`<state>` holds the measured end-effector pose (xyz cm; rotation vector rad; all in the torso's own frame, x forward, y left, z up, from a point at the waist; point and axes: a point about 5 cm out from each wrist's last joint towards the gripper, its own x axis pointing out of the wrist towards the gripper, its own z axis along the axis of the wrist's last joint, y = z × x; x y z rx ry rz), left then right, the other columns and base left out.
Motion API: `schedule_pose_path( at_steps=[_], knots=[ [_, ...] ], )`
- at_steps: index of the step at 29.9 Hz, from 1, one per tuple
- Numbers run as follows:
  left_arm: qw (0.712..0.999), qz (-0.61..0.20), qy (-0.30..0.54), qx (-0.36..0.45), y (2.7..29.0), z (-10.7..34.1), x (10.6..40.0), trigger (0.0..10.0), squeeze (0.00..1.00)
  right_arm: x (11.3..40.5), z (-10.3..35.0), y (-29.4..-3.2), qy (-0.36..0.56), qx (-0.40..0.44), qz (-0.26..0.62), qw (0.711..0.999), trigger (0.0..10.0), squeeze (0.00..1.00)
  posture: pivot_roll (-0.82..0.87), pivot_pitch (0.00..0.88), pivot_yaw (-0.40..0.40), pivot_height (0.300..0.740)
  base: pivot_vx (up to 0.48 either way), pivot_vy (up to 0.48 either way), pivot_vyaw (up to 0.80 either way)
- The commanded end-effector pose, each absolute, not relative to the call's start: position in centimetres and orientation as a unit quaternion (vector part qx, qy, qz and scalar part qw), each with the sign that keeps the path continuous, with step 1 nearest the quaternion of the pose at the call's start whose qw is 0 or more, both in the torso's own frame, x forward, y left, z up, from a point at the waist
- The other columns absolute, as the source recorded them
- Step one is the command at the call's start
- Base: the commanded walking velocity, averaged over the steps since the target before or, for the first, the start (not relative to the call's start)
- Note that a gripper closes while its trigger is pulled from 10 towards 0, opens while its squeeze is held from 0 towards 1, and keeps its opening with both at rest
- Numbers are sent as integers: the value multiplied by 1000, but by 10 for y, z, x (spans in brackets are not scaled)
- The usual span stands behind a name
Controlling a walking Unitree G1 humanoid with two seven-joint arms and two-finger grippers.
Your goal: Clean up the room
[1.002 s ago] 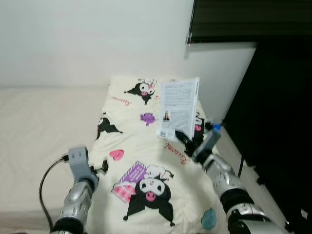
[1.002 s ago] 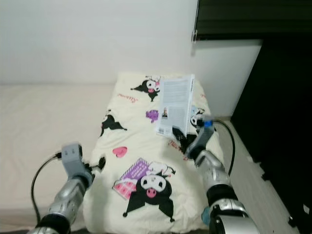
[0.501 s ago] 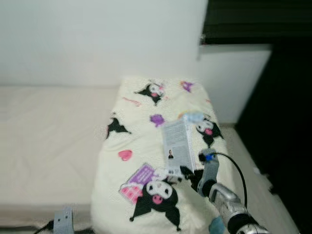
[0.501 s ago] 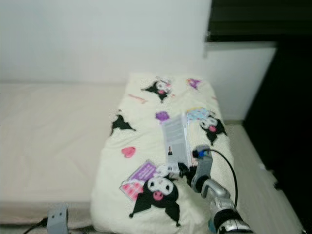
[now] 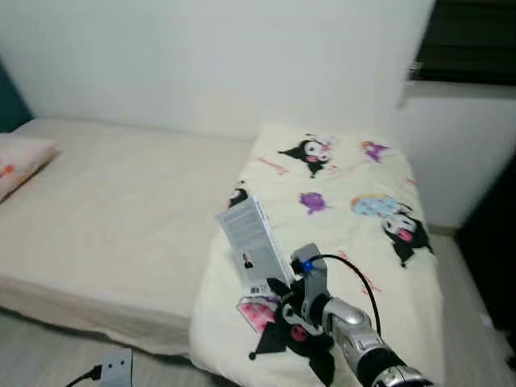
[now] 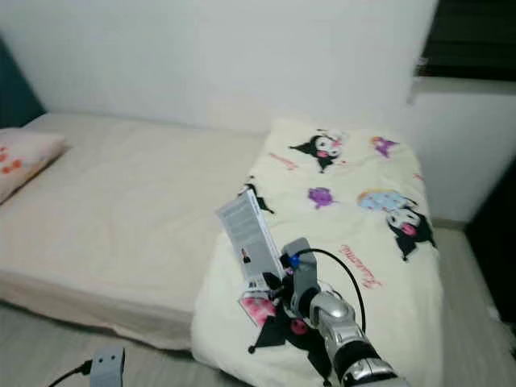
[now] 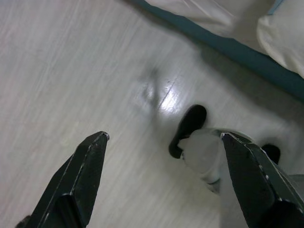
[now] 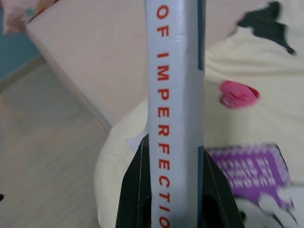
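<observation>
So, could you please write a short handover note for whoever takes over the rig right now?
Right gripper: shut on the book, held upright over the near end of the cartoon-print blanket on the bed.
Left gripper: open and idle, hanging low over the wooden floor.
Done: book picked up.
Left: put the book away; where it goes isn't in sight.

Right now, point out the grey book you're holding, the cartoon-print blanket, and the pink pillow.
grey paperback book [image 5: 252,246], left eye view, back cover.
cream cartoon-print blanket [image 5: 355,234], left eye view, bare cream patch mid-blanket.
pink patterned pillow [image 6: 24,157], right eye view, its top face.
</observation>
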<state>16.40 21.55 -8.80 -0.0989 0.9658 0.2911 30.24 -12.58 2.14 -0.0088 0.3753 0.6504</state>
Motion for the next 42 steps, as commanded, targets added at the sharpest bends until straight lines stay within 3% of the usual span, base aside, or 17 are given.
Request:
schedule_pose_path(
  at_steps=[1,4,8,14,21,30,42],
  knots=[
    [879,136,455,-41,219,-85,170,10000,0,302,18,-123,192,-45,312,929,10000,0,-22,41,-28,740,0,0,719],
    [880,132,455,-38,217,-85,171,10000,0,301,8,-143,232,-93,228,941,10000,0,-24,40,-31,740,0,0,713],
    [879,128,457,-42,213,-86,169,10000,0,285,-10,-178,280,-71,117,950,10000,0,-25,36,-33,740,0,0,681],
    [876,130,463,-47,211,-89,164,10000,0,258,-30,-197,314,-26,97,944,10000,0,-30,34,-44,740,0,0,680],
    [875,130,464,-46,211,-89,162,10000,0,265,-23,-190,282,-24,120,952,10000,0,-34,35,-48,740,0,0,679],
    [884,123,445,-71,199,-86,174,10000,0,287,-4,-164,240,-125,223,937,10000,0,-73,24,-73,740,0,0,675],
    [887,102,441,-86,194,-86,176,10000,0,279,-14,-154,261,-136,231,927,10000,0,-92,27,-48,740,0,0,675]
  ],
)
